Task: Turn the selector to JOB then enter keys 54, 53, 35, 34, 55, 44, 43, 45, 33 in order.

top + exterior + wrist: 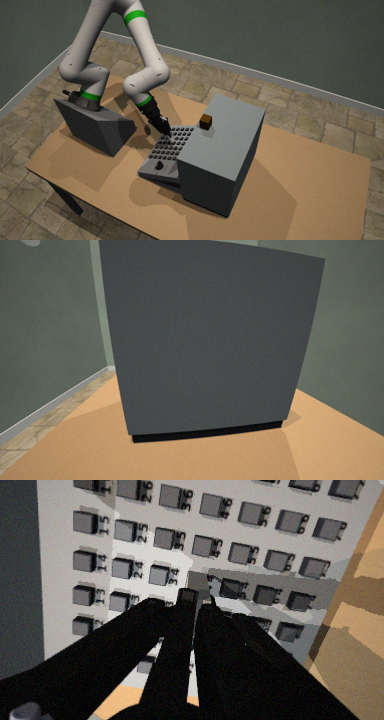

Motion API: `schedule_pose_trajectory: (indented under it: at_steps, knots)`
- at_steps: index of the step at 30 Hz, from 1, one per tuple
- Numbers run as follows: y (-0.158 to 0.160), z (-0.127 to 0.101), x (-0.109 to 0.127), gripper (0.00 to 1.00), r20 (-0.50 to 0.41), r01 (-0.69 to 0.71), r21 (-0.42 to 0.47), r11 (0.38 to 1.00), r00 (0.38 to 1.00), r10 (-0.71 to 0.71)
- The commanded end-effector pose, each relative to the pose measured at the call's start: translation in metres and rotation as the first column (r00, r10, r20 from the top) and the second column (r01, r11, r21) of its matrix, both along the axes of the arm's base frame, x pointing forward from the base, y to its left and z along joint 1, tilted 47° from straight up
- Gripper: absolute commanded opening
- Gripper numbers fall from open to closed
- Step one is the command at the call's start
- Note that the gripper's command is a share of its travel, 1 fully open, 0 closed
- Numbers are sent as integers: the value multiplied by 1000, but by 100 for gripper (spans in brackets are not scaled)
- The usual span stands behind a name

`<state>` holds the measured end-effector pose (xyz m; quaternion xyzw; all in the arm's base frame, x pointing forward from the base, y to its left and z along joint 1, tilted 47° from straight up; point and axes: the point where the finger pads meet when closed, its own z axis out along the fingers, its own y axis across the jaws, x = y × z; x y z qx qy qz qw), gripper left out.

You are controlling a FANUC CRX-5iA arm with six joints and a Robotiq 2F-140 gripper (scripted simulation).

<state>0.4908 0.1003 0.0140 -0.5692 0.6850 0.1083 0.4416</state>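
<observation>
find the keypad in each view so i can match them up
top: keypad just below and left of centre, left of the big grey box
exterior: not in it, only the big grey box and table
wrist: keypad fills most of the picture, behind the dark fingers
shared landmark: the tan table top

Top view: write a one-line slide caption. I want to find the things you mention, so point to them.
A white robot arm with green bands (147,53) reaches its black hand (169,137) over a grey sloped keypad (144,171).

Keypad panel (55,540), wrist view: printed key numbers.
Legible, left of centre: 15, 25, 35, 14, 24, 34, 13; towards one o'clock: 46, 45; selector markings in top view too small to read.
</observation>
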Motion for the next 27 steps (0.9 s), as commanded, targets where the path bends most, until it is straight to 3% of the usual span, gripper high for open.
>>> schedule_pose_trajectory:
  at_steps: [1, 27]
  knots:
    - [0, 0, 0, 0, 0, 0, 0, 1000, 1000, 0]
    - [2, -2, 1, 0, 0, 0, 0, 1000, 1000, 0]
